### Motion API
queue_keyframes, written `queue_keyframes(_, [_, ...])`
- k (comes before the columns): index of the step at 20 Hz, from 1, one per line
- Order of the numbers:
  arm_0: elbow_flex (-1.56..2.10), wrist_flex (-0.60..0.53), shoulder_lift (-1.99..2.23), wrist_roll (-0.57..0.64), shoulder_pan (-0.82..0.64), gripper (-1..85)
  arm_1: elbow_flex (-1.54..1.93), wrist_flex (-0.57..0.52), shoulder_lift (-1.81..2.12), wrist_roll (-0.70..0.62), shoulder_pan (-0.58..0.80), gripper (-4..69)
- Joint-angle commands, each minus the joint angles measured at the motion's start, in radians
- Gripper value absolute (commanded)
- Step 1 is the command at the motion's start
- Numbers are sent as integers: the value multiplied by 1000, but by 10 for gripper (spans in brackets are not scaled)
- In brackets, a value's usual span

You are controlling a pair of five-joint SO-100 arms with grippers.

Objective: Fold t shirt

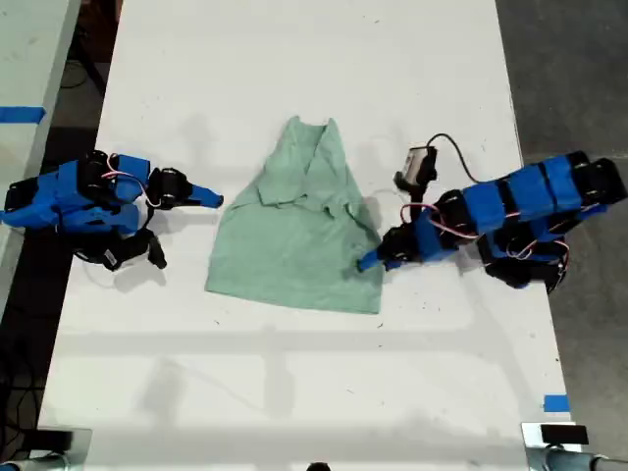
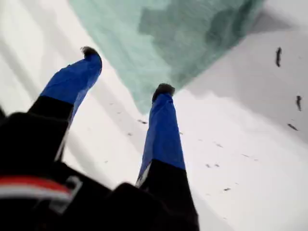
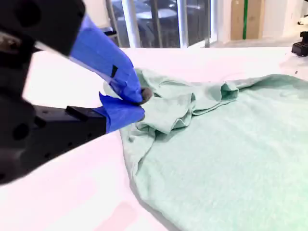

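You see the mint-green t shirt [image 1: 294, 235] lying partly folded in the middle of the white table [image 1: 294, 392]. My first gripper [image 2: 127, 70] is spread wide at its edge on the exterior view's right. My second gripper [image 3: 139, 98] is pressed together just beside its bunched sleeve on the exterior view's left.

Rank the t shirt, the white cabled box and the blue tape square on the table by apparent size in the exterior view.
1. t shirt, by far
2. white cabled box
3. blue tape square
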Motion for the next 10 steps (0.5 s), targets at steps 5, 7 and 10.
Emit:
queue_keyframes(5, [3,-23,6,12,-3,1,-61,-49,-256,80,8,232])
queue_keyframes(7, [3,-23,6,12,-2,-1,-43,-72,-279,69,20,151])
queue_keyframes(10, [3,-23,6,12,-2,-1,5,-107,-284,49,40,25])
